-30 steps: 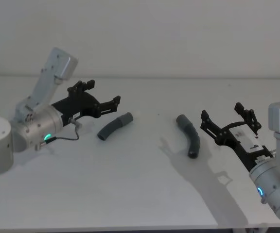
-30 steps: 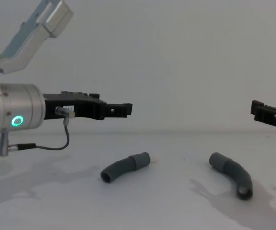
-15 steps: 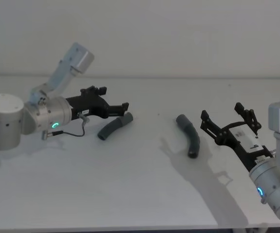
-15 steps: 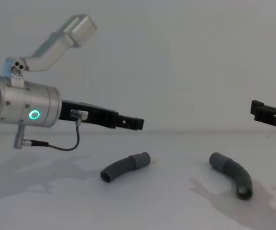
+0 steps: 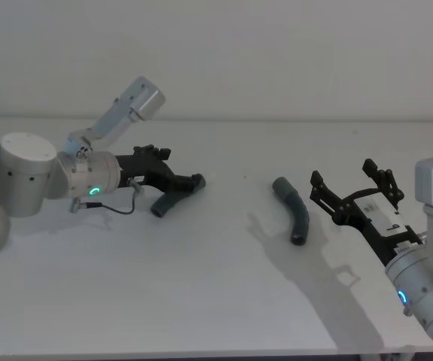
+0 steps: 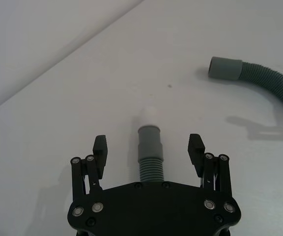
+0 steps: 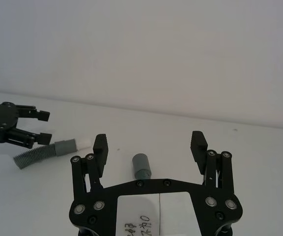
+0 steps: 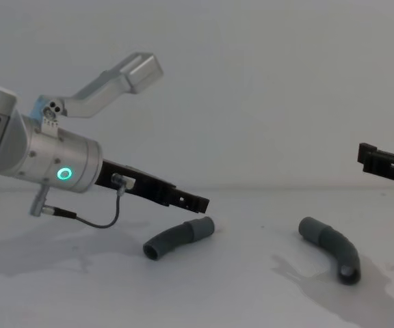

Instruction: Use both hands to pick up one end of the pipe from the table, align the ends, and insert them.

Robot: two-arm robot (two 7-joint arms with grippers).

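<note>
Two dark grey ribbed pipe pieces lie apart on the white table. The left piece ends in a grey cuff with a white tip. My left gripper is open and low over this piece, one finger on each side of the cuff. The right piece has a wider grey sleeve end. My right gripper hangs open in the air just to the right of that piece, apart from it.
A white wall runs along the table's far edge. A thin grey cable loops under my left wrist. Bare table surface lies between the two pieces and in front of them.
My left arm has swung forward and down, bringing its open gripper from beside the left piece to astride its cuff. The right arm and both pieces have not moved.
</note>
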